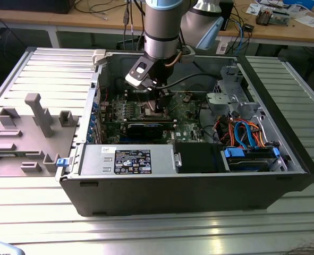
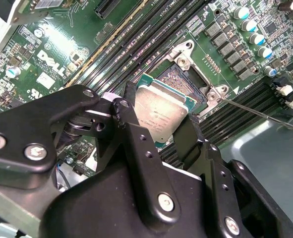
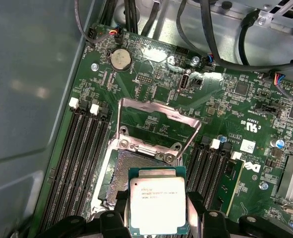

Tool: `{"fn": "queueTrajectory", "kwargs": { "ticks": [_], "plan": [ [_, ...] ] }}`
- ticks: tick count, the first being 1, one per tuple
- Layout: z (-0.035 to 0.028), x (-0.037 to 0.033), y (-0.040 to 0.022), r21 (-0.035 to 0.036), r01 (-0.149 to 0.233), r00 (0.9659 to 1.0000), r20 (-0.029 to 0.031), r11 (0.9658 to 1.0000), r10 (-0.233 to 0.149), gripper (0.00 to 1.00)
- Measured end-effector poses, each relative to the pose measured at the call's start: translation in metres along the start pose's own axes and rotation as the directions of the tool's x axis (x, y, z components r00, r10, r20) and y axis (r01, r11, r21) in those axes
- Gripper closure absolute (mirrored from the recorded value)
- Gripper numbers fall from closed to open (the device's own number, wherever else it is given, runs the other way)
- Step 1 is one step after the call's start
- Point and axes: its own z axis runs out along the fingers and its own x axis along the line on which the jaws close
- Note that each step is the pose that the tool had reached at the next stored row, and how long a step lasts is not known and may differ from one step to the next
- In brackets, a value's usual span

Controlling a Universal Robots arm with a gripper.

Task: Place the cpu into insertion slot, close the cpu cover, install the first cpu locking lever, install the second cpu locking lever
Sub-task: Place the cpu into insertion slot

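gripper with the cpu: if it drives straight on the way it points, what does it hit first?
Likely the insertion slot. The gripper holds the cpu partly over it, and the cpu cover stands open. How far above it is unclear.

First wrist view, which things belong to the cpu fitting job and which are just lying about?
Job: cpu, clamped in the gripper; insertion slot, uncovered; cpu cover, flipped open.
Lying about: memory slots; coin battery; cables.
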Motion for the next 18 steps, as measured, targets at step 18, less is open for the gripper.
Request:
{"fn": "queueTrajectory", "kwargs": {
  "ticks": [18],
  "plan": [
    [0.0004, 0.0000, 0.0000, -0.0001, -0.009, 1.0000, 0.0001, 1.0000, 0.009, 0.45]
  ]
}}
